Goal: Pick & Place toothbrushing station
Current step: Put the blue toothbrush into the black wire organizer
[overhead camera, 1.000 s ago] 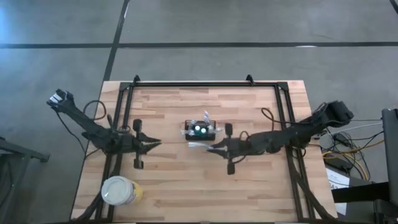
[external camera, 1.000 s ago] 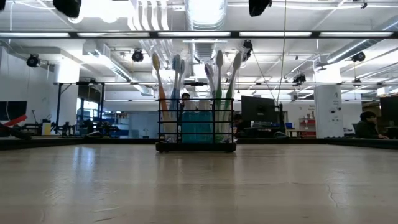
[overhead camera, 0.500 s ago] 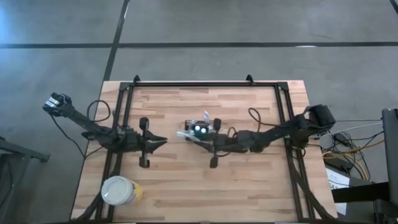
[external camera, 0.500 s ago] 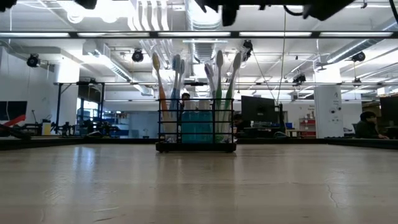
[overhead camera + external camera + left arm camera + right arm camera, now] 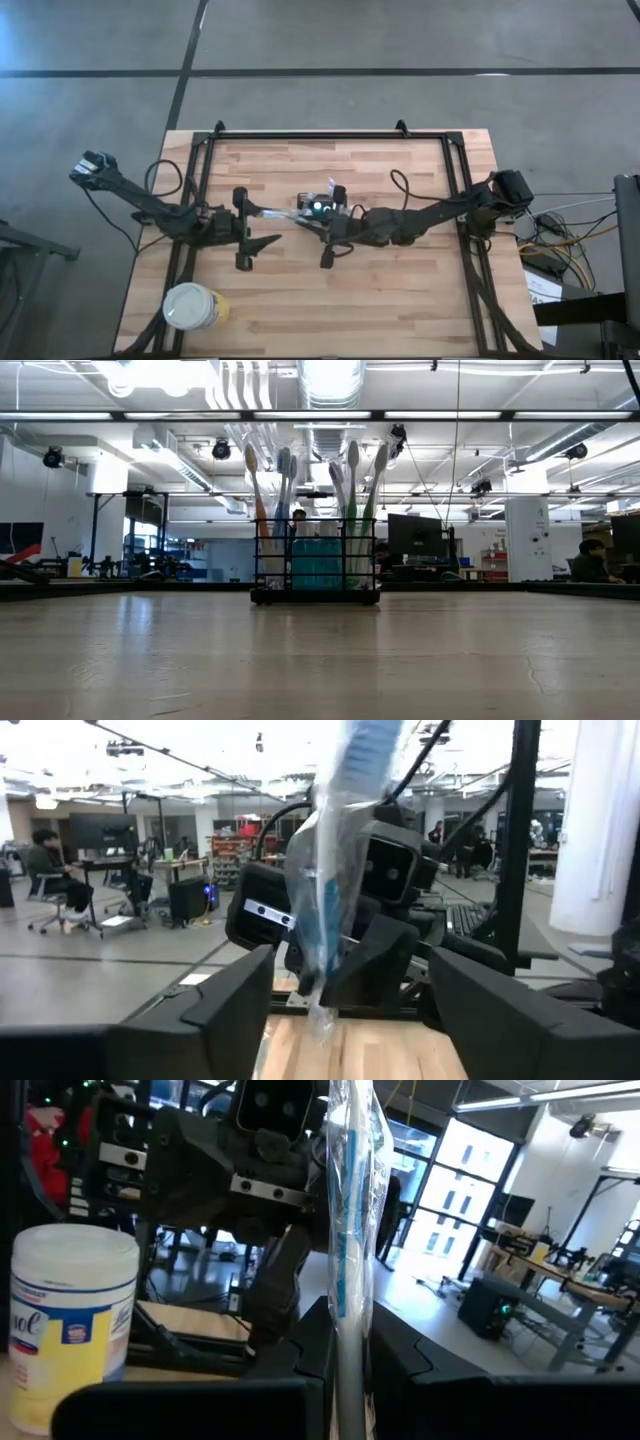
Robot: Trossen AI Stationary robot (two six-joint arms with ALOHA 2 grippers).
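The toothbrushing station (image 5: 322, 208), a black wire-mesh caddy (image 5: 315, 565), stands on its base mid-table with several toothbrushes upright in it. My right gripper (image 5: 303, 221) reaches over it toward the table's left, shut on a toothbrush in clear wrap (image 5: 278, 213). My left gripper (image 5: 270, 226) faces it, open. Its two fingers (image 5: 240, 995) stand on either side of the wrapped toothbrush (image 5: 335, 890) without touching it. Neither gripper shows in the low view. My right gripper pinches the wrapped toothbrush near its lower end (image 5: 345, 1315) between its two fingers, coming level from the table's right. The toothbrush sticks out past the fingertips toward my left gripper, slanting upward, lifted clear of the table and the caddy.
A round white-and-yellow canister (image 5: 190, 306) stands near the table's front left corner and also shows in the right wrist view (image 5: 68, 1320). A black frame (image 5: 320, 135) runs along the far and side edges. Bare wood lies in front of the caddy.
My right gripper has carried the wrapped toothbrush toward the table's left, over the caddy. My left gripper has moved toward the table's right to meet it and has opened wide around the toothbrush's free end. The caddy has stayed put.
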